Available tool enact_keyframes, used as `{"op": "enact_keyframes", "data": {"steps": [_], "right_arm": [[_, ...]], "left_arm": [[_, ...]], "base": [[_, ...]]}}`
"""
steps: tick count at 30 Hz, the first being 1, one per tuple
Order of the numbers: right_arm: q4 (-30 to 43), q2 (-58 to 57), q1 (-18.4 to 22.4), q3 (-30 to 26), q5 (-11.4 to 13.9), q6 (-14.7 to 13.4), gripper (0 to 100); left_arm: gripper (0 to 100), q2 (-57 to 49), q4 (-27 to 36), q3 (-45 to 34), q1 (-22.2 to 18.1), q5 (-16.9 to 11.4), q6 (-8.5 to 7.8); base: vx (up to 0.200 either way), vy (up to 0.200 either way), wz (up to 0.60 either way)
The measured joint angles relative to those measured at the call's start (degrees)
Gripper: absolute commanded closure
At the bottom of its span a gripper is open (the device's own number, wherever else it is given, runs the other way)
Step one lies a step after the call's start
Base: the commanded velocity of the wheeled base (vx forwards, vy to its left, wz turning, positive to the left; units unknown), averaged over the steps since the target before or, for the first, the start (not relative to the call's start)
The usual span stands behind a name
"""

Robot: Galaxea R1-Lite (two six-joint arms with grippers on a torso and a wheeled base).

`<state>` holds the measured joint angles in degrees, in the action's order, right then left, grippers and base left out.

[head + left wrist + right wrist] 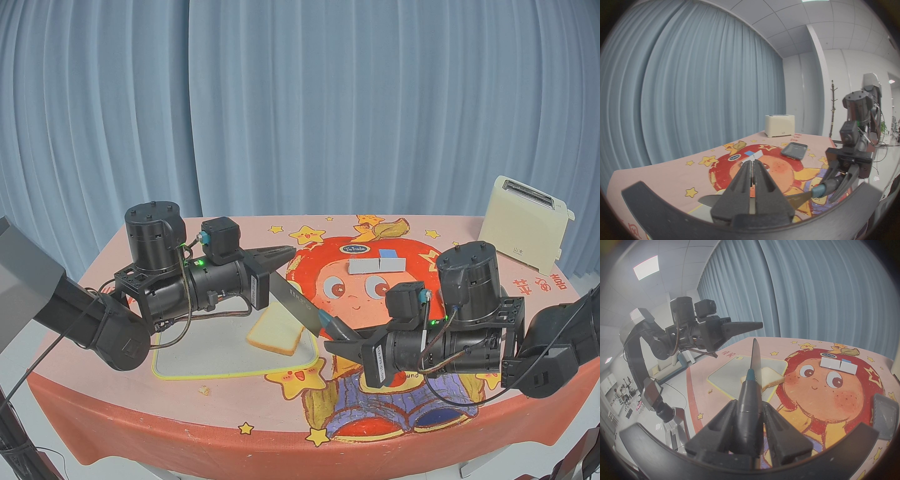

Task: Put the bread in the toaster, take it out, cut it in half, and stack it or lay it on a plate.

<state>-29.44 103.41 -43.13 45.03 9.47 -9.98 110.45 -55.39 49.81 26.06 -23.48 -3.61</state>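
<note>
A slice of bread [275, 334] lies flat on the yellow-rimmed cutting board [206, 356], at its right end. My right gripper [340, 337] is shut on the knife [300, 306] by its dark handle. The blade [755, 362] points toward my left arm, over the far right edge of the bread [770, 377]; I cannot tell if it touches. My left gripper [284, 253] hangs shut and empty above the board's far side, just beyond the blade tip. The cream toaster [525, 228] stands at the far right corner, slots empty. A dark plate [886, 415] lies beside my right arm.
A white block with a blue tab [376, 265] sits mid-table behind the knife. A crumb [204, 390] lies in front of the board. The table's front edge runs close below the board. Curtains close off the back.
</note>
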Motion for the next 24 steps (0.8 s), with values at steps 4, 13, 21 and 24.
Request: {"op": "enact_keyframes", "data": {"steps": [4, 13, 21, 24], "right_arm": [[0.05, 0.04, 0.02, 0.04, 0.00, -0.05, 100], [0.21, 0.45, -0.15, 0.06, -0.01, -0.05, 100], [0.24, 1.46, -0.09, 0.04, -0.04, 0.00, 100], [0.16, 1.79, -0.09, 0.02, -0.06, 0.05, 100]], "left_arm": [[100, 0.13, 0.30, -1.00, 0.28, -0.83, -0.02], [100, 1.55, -0.11, -2.22, 0.30, -0.88, -0.05], [100, 2.82, -0.20, -3.40, 0.30, -0.71, -0.06], [100, 3.08, -0.20, -3.43, 0.26, -0.44, -0.09]], "base": [[0.000, 0.000, 0.00], [0.000, 0.000, 0.00], [0.000, 0.000, 0.00], [0.000, 0.000, 0.00]]}}
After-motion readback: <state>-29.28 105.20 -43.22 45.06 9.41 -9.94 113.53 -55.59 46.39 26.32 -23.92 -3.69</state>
